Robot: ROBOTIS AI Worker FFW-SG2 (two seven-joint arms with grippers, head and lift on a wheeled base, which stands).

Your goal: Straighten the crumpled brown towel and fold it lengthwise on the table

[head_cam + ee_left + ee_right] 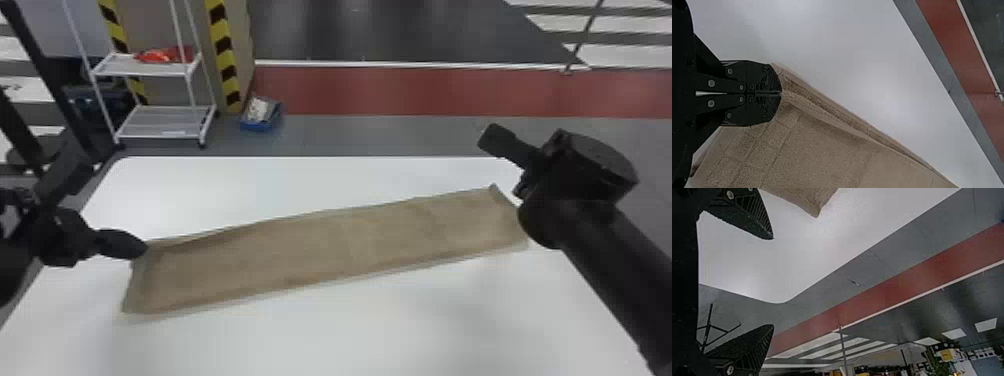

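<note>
Finishing the lengthwise fold seemed the step in hand, the long brown cloth towel (320,245) slanting from near the left edge toward the far right corner of the white table (350,330). The black left gripper (781,93) pinched a towel corner, fingers together; the black right gripper (773,282), spread wide, held nothing. Releasing and smoothing seemed next.
</note>
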